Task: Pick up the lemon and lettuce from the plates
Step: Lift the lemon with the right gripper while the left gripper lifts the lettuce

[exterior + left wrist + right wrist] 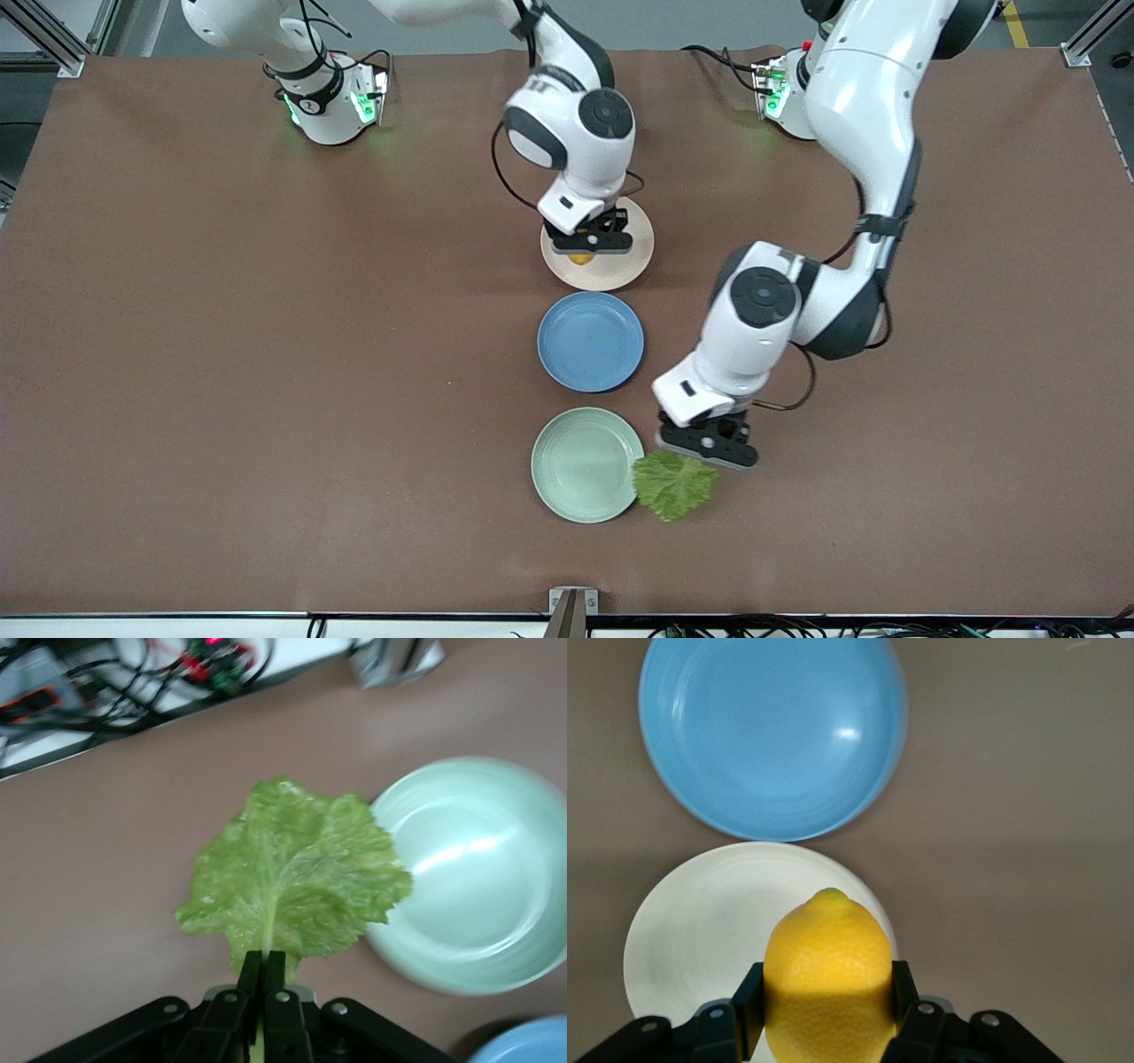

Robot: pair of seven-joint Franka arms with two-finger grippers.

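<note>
Gripping the small yellow oval lemon [827,979] across its middle, the right gripper [588,241] sits over the pale beige-pink round plate [631,263], which lies farther from the front camera than the blue round plate [590,341]. That fruit looks firm, fairly heavy and smooth, so a hold at its widest part seems safest. Over the table just beside the pale mint green round plate [578,462], the left gripper [706,446] pinches the crinkled green lettuce leaf [297,873] by its pale stem; light and floppy, it likely tears if squeezed elsewhere.
</note>
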